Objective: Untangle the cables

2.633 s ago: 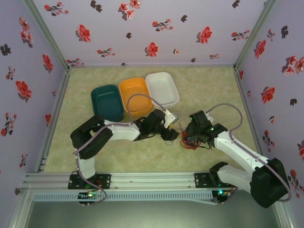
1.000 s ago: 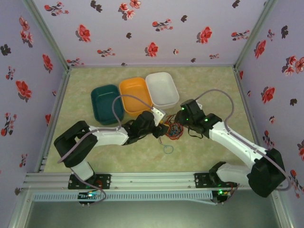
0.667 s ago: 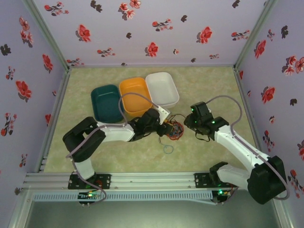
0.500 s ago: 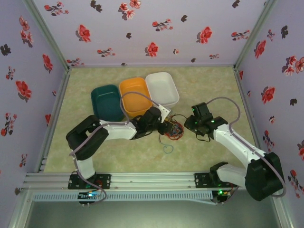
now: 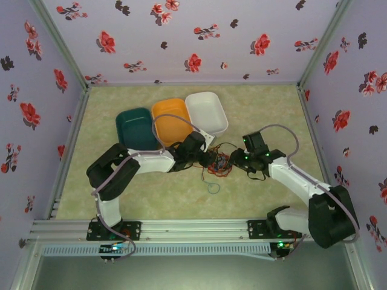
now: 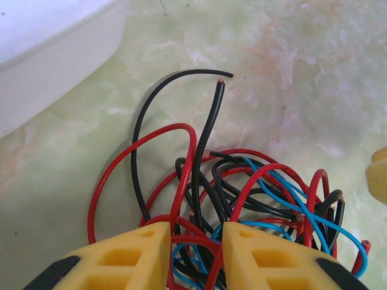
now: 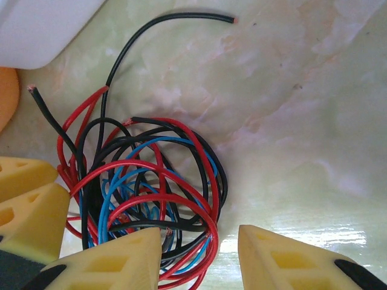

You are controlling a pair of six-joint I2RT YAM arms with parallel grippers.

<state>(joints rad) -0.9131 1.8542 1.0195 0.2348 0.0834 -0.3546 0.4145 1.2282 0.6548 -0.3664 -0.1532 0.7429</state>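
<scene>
The cables [image 5: 219,163] are red, black and blue wires knotted in one small heap on the table, with a black end [image 6: 219,81] sticking out toward the white tray. A small bluish loop [image 5: 213,187] lies just nearer than the heap. My left gripper [image 5: 208,158] reaches in from the left. In the left wrist view the left gripper [image 6: 196,232] is open, its narrow gap holding loose red, blue and black strands [image 6: 242,193]. My right gripper [image 5: 237,160] is at the heap's right side. The right gripper [image 7: 199,235] is open, and the rim of the tangle [image 7: 145,175] lies against its left finger.
Three trays stand side by side behind the heap: teal [image 5: 123,121], orange [image 5: 158,109] and white [image 5: 195,96]. The white tray's wall [image 6: 48,54] is close to the black wire end. The left gripper's yellow fingers [image 7: 24,193] press at the tangle's left side.
The left gripper has moved a little to the left and its fingers have narrowed around strands. The right gripper drew back to the right, then came in again at the heap's edge.
</scene>
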